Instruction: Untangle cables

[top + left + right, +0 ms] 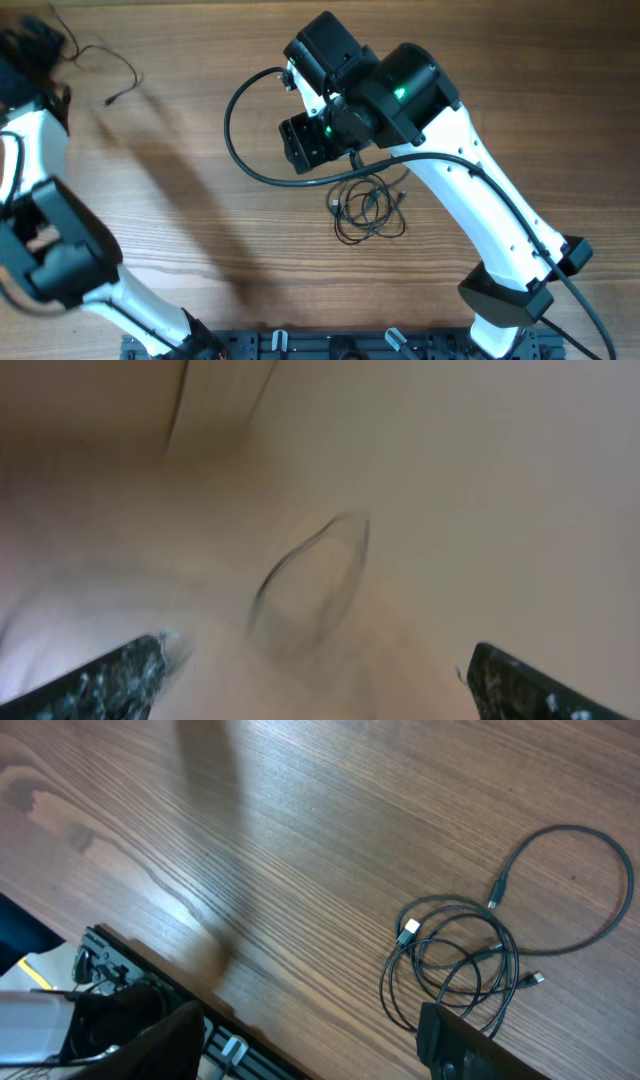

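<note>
A tangle of thin black cables (365, 210) with small plugs lies on the wooden table just below my right gripper (303, 140). In the right wrist view the tangle (455, 960) sits by the right finger, with one wide loop reaching out to the right. My right gripper (310, 1030) is open and empty above the table. Another thin black cable (118, 62) trails at the far left from the blurred left gripper (35, 45). In the blurred left wrist view a cable loop (290, 557) hangs ahead of my open left gripper (315, 660); nothing shows between its fingers.
The right arm's thick black cable (235, 130) arcs over the table left of the right gripper. A black rail (330, 345) runs along the table's near edge and shows in the right wrist view (230, 1045). The left arm's white body (60, 250) covers the left side.
</note>
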Motion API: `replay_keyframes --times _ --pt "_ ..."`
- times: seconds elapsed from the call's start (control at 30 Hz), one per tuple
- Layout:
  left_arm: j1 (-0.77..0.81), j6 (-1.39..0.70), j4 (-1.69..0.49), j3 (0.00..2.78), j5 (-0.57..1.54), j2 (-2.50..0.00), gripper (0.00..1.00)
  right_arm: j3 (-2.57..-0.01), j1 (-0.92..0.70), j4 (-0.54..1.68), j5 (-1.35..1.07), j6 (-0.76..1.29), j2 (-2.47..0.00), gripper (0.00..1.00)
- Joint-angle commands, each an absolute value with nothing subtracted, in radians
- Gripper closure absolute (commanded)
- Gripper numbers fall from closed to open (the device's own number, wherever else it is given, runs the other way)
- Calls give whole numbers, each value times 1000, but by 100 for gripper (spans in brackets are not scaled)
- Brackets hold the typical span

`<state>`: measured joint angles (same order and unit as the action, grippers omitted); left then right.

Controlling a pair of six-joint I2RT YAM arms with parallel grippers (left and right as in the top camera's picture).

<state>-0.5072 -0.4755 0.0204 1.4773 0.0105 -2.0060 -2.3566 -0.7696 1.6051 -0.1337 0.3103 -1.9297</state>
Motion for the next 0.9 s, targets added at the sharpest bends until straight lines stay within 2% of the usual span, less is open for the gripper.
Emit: replay_keyframes --times 0.0,0.13,0.23,0.4,0.47,0.6,0.77,0.8,0.87 --pt "-508 -404 -108 1455 56 -2120 0 -2354 -775 1608 -132 315 -1908 30" --pt "-508 -366 -155 1455 66 -2045 0 -2354 -775 1608 -131 315 -1908 30" --pt "-488 -366 -173 1455 226 -2001 0 -2354 -775 1608 -131 315 -1908 30" --pt "-375 -355 -250 1453 2 -2083 1 -2354 -776 1608 -132 315 -1908 30" --pt "-347 -260 -236 1453 -8 -2113 0 -2354 -776 1608 -132 315 -1908 30" --pt "-337 -138 -176 1453 -160 -2129 0 -2354 -776 1608 -131 315 -1908 30" --pt "-409 -60 -131 1453 -159 -2149 2 -2354 -776 1608 -131 316 -1908 30" --pt "-419 -60 -127 1453 -127 -2159 5 -2354 -776 1608 -131 317 -1908 30" --pt "-430 -61 -112 1453 -25 -2193 5 -2354 -776 1608 -131 318 -1908 30"
